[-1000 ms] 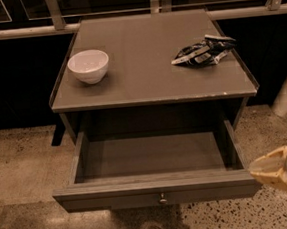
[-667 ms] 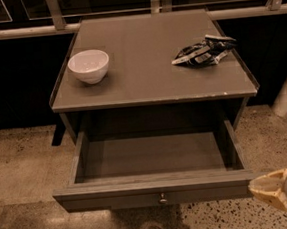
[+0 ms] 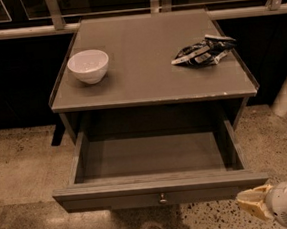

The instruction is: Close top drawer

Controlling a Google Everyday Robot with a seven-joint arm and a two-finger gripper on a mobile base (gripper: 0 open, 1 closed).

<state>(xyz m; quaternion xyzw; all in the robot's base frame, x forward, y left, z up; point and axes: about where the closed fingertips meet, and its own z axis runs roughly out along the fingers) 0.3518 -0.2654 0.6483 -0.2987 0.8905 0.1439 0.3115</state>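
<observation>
Speckled floor under bench, top drawer pulled wide open, gripper low by right end of drawer's front panel, jaws looking pressed together.

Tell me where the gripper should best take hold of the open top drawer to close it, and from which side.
Probably the small knob at the centre of the front panel, coming from the front: the top drawer stands pulled out, panel facing outward. The gripper is low at the right, near the panel's right end.
</observation>
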